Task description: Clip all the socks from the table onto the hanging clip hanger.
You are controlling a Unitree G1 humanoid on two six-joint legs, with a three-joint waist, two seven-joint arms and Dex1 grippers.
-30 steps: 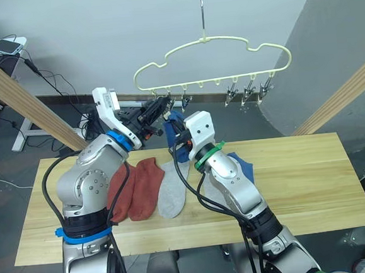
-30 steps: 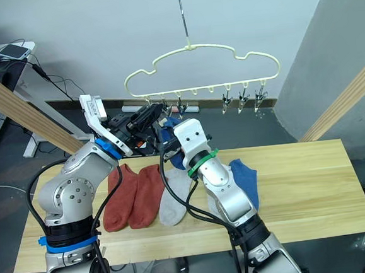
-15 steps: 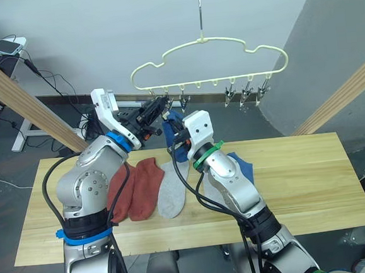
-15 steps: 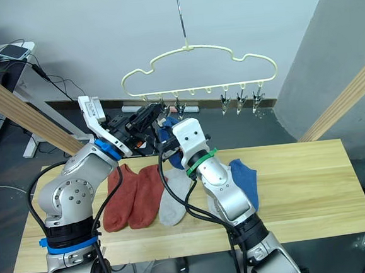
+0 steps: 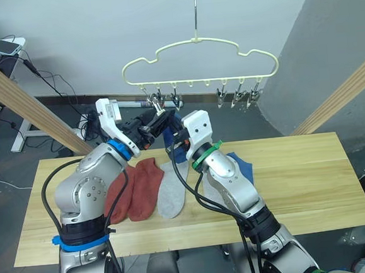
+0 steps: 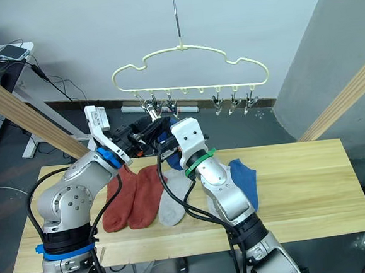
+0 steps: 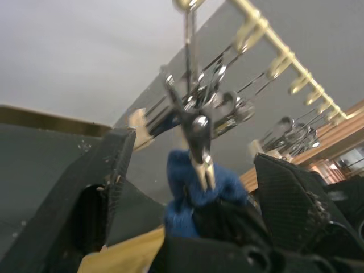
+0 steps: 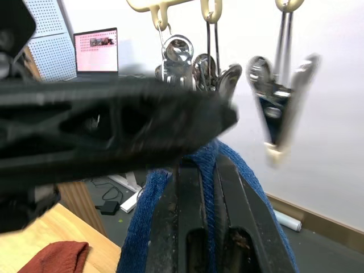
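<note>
Your right hand (image 8: 207, 187) is raised above the desk (image 5: 300, 184) with its two black fingers pressed together on a blue sock (image 8: 227, 165), lifting it up under the left end of the clip hanger (image 5: 199, 62). Your left hand (image 5: 162, 120) reaches in from the other side at the same height, its fingers spread wide; the left wrist view shows them standing apart on either side of a metal clip (image 7: 196, 139) whose tip touches the top of the blue sock. From the head views you cannot tell how the clip meets the sock, since both hands crowd that spot; the wrist views give you that detail. The right wrist view shows more clips hanging in a row from the hanger's pale-yellow bar just above the sock, and a laptop (image 8: 95, 50) in the background. The head views show you what lies on the desk: two rust-red socks (image 5: 136, 191) side by side, a light grey sock (image 5: 171, 194) just beside them, and a second blue sock (image 6: 243, 182) behind your right forearm.
</note>
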